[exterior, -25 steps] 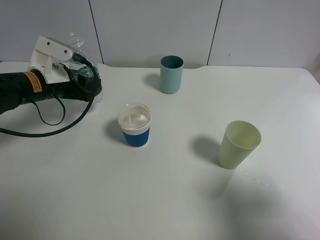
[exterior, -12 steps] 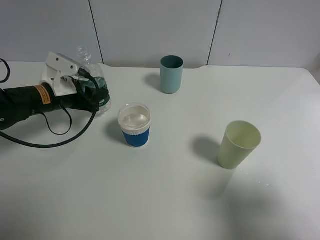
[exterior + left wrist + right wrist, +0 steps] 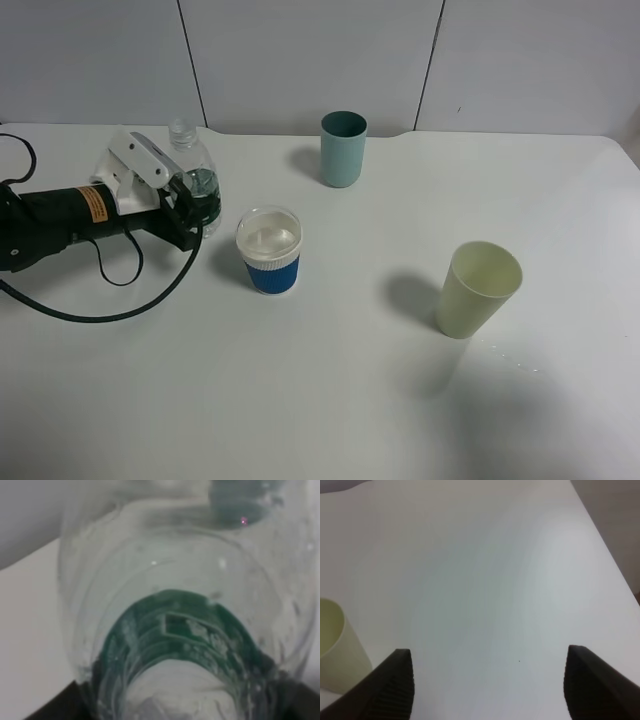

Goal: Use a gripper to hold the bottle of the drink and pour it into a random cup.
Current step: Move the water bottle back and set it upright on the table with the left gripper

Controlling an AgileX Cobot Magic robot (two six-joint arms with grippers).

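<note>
Bottle [image 3: 197,182] base behind left pincer [image 3: 190,210]

The high camera looks down across the whole white table [image 3: 330,400] from its near side, facing the back wall. The left wrist camera sits pressed up against the clear bottle [image 3: 180,630], which the high view shows too [image 3: 195,180]. The right wrist camera looks low over bare tabletop, sharing the pale green cup [image 3: 335,655] with the high view.

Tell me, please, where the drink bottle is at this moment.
In the exterior high view, the bottle sits upright at the table's far left, held in the left gripper, just left of the blue-and-white cup.
</note>
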